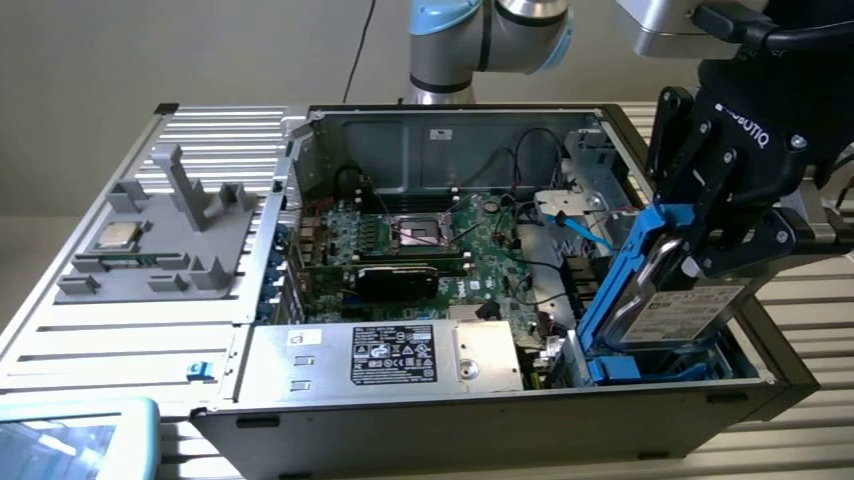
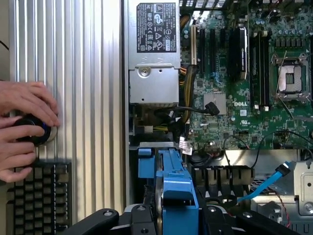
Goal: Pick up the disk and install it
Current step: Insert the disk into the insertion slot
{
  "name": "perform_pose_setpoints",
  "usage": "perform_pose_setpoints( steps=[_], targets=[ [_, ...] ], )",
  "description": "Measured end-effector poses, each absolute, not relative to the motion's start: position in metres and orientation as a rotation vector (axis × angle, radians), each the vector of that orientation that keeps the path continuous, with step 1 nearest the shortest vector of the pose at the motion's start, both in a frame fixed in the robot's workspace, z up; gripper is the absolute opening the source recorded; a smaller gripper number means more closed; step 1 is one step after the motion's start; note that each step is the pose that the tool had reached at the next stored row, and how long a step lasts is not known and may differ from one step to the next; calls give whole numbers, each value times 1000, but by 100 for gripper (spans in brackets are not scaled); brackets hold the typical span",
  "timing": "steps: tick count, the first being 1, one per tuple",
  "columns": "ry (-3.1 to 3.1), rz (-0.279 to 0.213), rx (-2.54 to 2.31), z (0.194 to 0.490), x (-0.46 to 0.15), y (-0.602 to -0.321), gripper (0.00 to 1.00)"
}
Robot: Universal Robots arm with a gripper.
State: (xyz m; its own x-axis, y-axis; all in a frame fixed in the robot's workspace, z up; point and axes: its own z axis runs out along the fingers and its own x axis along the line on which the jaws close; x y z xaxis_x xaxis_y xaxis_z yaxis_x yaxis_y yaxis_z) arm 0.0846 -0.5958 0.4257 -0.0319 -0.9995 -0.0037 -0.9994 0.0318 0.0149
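The gripper (image 1: 705,235) was closed on the disk (image 1: 674,305), its black fingers clamped on the two flat sides of the drive near its upper end. The disk, a silver-grey drive with a white label in a bright blue carrier, stood steeply tilted at the corner of the open computer case (image 1: 441,415) on the exterior view's right. Its lower end was down in the blue drive bay (image 1: 641,368) while its upper end leaned out over the case. In the wrist view the disk (image 2: 173,191) appeared edge-on between the fingers of the gripper (image 2: 166,221), above the bay and just beside the case wall. The motherboard (image 1: 441,240) lay on the case floor, with the silver power supply (image 1: 400,355) along the near wall and a blue cable (image 1: 587,225) running close to the disk. The case rested on a ribbed metal table (image 1: 134,340), which also carried a grey fixture (image 1: 174,230) with a small square chip (image 1: 118,237), well apart from the disk. A person's hands (image 2: 24,105) rested on a black knob (image 2: 32,128) beside a keyboard (image 2: 39,200).
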Motion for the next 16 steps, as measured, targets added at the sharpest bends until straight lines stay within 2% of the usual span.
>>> perform_pose_setpoints(
  steps=[16],
  targets=[
    [-2249, -21, 2183, 418, 85, -595, 37]
  ],
)
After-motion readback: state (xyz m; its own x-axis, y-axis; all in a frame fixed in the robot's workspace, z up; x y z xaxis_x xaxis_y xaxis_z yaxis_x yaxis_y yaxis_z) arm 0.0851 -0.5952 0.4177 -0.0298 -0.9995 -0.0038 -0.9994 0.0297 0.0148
